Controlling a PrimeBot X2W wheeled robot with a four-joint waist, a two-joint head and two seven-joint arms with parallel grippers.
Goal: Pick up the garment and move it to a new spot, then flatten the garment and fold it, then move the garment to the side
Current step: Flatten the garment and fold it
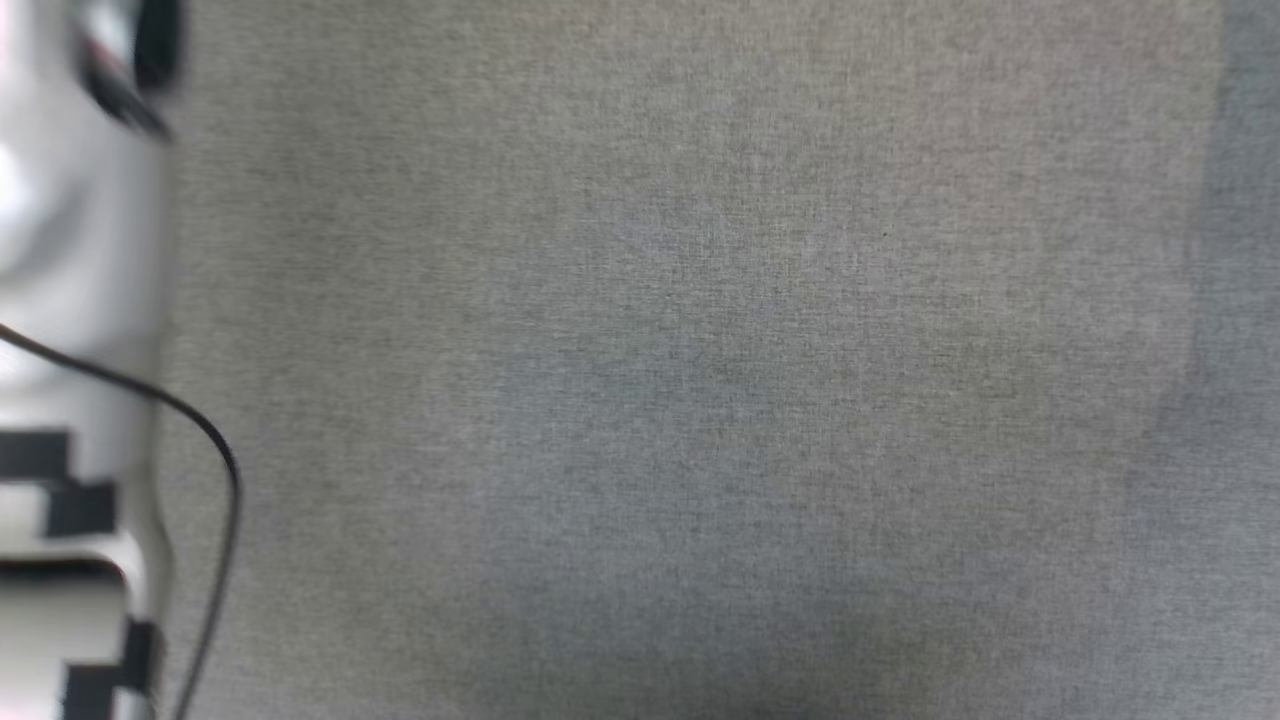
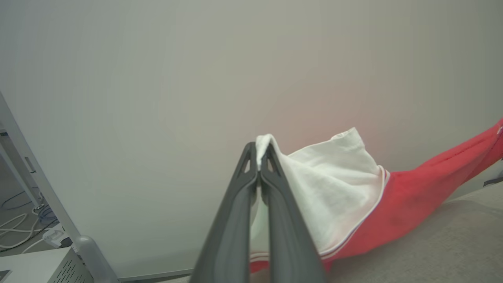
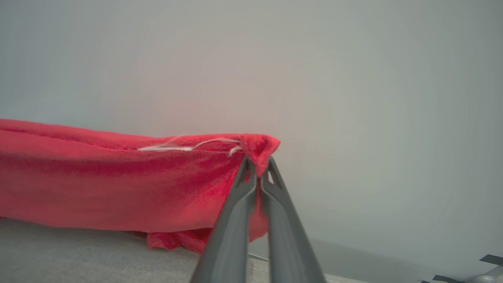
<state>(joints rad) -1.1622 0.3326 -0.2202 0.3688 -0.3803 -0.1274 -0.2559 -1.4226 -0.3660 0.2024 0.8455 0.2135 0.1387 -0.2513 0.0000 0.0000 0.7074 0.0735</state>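
Grey fabric surface (image 1: 700, 400) beneath garment (image 3: 98, 188) edge

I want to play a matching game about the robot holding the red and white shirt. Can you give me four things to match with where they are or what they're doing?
Things:
1. left gripper
2. right gripper
3. black cable
4. grey surface

Places or states:
A. lying beneath the hanging garment
B. shut on the red edge
C. curving down the left side of the head view
D. shut on the white sleeve

Pairs: 1-D, 2-B, 3-C, 4-A
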